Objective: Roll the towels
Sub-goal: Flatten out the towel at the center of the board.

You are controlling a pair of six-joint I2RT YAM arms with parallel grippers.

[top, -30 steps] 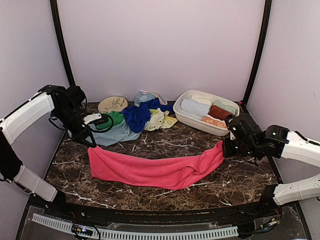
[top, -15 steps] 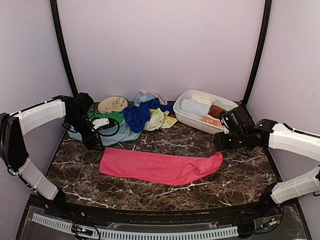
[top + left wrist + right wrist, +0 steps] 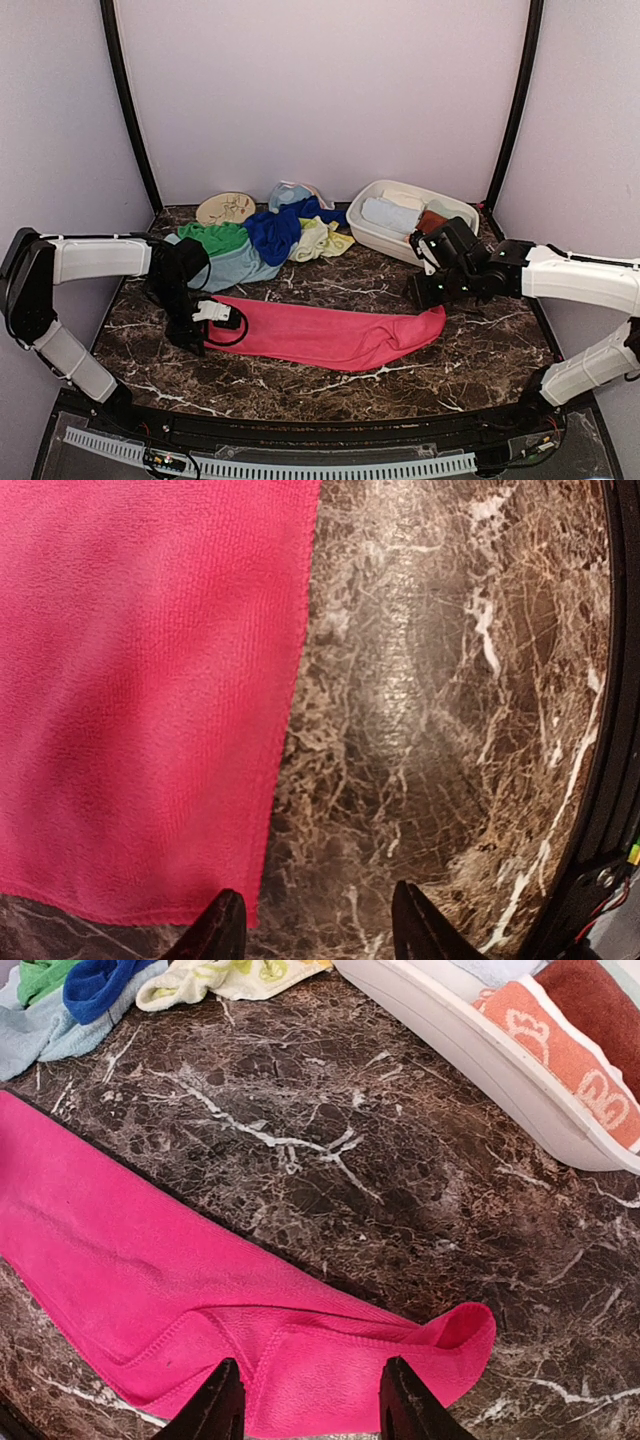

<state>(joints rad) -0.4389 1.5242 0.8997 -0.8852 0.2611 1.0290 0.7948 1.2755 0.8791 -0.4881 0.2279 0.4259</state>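
Top view: the pink towel (image 3: 330,335) lies stretched flat on the marble table (image 3: 480,355), between the left gripper (image 3: 205,320) and the right gripper (image 3: 425,295). Left wrist view: jaws apart and empty, at the towel's corner. Right wrist view: jaws apart and empty, over its folded end.

The pink-red towel (image 3: 320,335) lies unrolled and flat in a long strip. Its straight-hemmed left end is just beside the left claw (image 3: 315,930), and its right end, doubled over into a rumpled lip, is directly beneath the right claw (image 3: 310,1400). Farther back, between the two claws and nearer the left one, the green towel (image 3: 222,238), pale blue towel (image 3: 235,268), royal blue towel (image 3: 275,230) and lime-yellow towel (image 3: 320,240) sit crumpled in one touching heap. Behind the right claw a pale blue roll (image 3: 390,215) and a rust-brown roll (image 3: 432,222) lie side by side.
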